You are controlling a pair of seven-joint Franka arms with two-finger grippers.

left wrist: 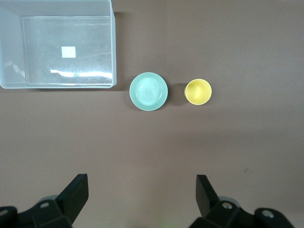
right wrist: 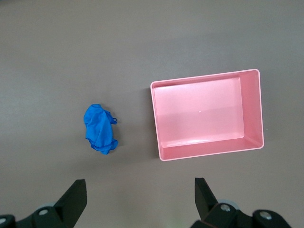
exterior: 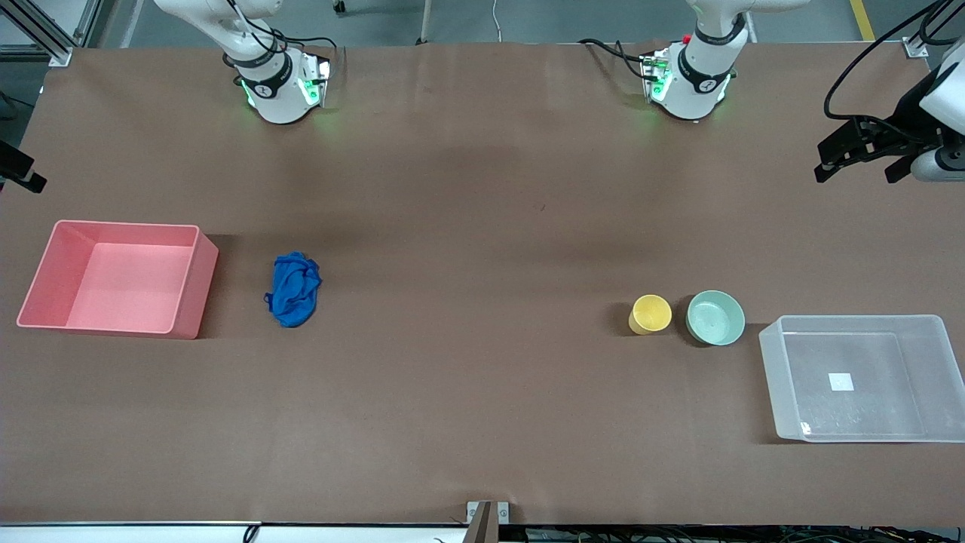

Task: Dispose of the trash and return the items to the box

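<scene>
The trash, a crumpled blue cloth wad (exterior: 294, 289) (right wrist: 99, 128), lies on the brown table beside the pink bin. The items, a yellow cup (exterior: 650, 314) (left wrist: 198, 91) and a mint-green bowl (exterior: 715, 317) (left wrist: 148, 91), stand side by side next to the box, a clear tub (exterior: 776, 377) (left wrist: 114, 47) with a white label. My left gripper (exterior: 858, 170) (left wrist: 142, 183) hangs open above the table at the left arm's end, holding nothing. My right gripper (right wrist: 140, 185) is open and empty, high over the table near the cloth and the bin; only its tip (exterior: 19, 172) shows in the front view.
A pink rectangular bin (exterior: 45, 268) (right wrist: 157, 123) stands empty at the right arm's end of the table. Both arm bases (exterior: 279, 83) (exterior: 690, 79) stand along the table edge farthest from the front camera. The tub holds nothing but its label.
</scene>
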